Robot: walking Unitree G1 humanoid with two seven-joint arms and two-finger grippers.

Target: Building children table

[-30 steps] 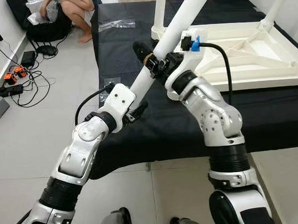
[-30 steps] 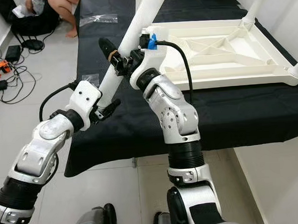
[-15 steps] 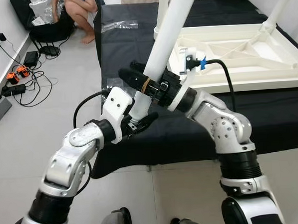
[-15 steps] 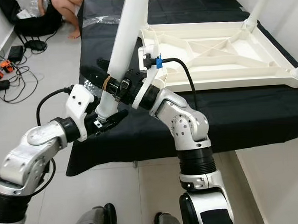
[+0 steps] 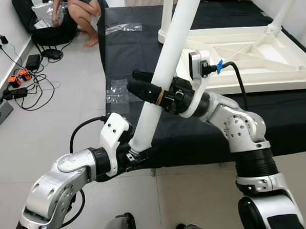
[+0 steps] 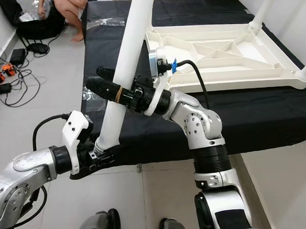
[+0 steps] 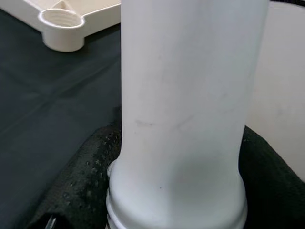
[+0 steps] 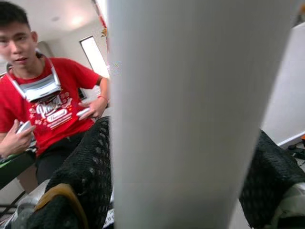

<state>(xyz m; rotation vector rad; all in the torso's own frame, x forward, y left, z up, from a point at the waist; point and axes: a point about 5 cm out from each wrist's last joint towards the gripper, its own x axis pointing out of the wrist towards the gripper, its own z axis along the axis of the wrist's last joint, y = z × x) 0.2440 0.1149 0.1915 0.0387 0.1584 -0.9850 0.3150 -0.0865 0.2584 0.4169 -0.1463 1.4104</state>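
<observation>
Leg (image 5: 163, 73) clenched by both grippers (left (image 5: 136, 155) low, right (image 5: 149, 89) mid); we judge next: seat into tabletop (image 5: 252, 53) socket.

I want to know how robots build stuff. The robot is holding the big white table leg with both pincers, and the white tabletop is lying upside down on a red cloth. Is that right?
Almost. The cloth under the upside-down tabletop is black, not red, as the left eye view shows. The rest holds: the left pincer grips the white table leg at its lower end, and the right pincer grips it higher up.
</observation>
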